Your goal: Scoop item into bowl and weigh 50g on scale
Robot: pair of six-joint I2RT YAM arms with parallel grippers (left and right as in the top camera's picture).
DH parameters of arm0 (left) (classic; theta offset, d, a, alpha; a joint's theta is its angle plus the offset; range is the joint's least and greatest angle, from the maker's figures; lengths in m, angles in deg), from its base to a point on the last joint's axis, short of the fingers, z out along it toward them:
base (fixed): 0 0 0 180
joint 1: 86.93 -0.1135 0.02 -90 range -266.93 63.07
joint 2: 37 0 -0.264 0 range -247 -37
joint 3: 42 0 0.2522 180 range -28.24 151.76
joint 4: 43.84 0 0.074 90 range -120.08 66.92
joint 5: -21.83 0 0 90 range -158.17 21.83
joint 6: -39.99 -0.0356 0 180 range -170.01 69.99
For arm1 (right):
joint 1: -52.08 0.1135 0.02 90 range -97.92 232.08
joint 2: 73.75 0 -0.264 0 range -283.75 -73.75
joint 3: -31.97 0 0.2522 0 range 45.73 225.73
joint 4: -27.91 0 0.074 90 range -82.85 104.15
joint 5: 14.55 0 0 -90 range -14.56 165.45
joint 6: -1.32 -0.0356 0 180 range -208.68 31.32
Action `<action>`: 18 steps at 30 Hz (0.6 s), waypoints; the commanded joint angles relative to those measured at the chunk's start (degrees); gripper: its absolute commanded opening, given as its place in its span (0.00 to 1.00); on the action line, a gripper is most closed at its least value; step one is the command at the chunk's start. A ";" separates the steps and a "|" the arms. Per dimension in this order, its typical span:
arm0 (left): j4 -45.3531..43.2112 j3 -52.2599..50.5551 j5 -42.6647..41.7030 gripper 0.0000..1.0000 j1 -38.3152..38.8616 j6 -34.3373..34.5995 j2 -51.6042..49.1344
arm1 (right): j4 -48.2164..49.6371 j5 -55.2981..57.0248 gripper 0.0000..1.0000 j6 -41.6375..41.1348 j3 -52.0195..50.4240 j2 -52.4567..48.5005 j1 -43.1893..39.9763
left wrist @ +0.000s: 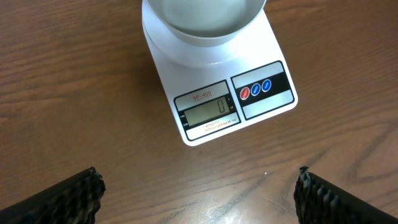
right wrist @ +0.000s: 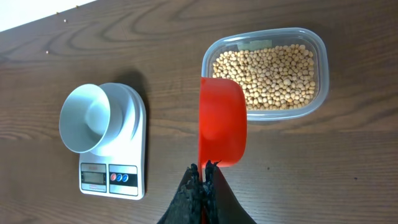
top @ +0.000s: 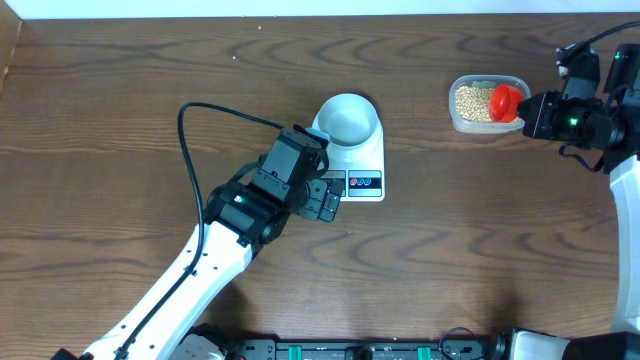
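The item, tan beans [right wrist: 267, 74], fills a clear tub [right wrist: 320, 46] at the table's far right [top: 473, 101]. My right gripper [right wrist: 204, 168] is shut on the handle of a red scoop [right wrist: 222, 121], which hangs at the tub's near edge [top: 505, 101]; its inside is hidden. The pale bowl [top: 348, 118] stands empty on the white scale [top: 365, 183], whose display [left wrist: 211, 112] reads 0. My left gripper [left wrist: 199, 186] is open just in front of the scale, fingers [left wrist: 74, 196] wide apart over bare wood, touching nothing.
The left arm [top: 240, 210] stretches from the front edge toward the scale, with a black cable [top: 190, 140] looping to its left. The right arm [top: 585, 115] sits by the right edge. Bare brown wood lies between scale and tub.
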 commanded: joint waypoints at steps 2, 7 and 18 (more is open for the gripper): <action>0.24 0.24 -0.50 1.00 0.07 -0.98 0.28 | -0.07 0.02 0.01 0.85 0.92 0.39 0.00; -0.09 0.24 -0.48 1.00 0.00 -0.96 0.28 | -0.04 0.02 0.01 0.83 0.92 0.39 0.00; -0.72 0.26 -0.50 1.00 0.02 -0.66 0.28 | -0.04 0.02 0.01 0.83 0.92 0.39 0.00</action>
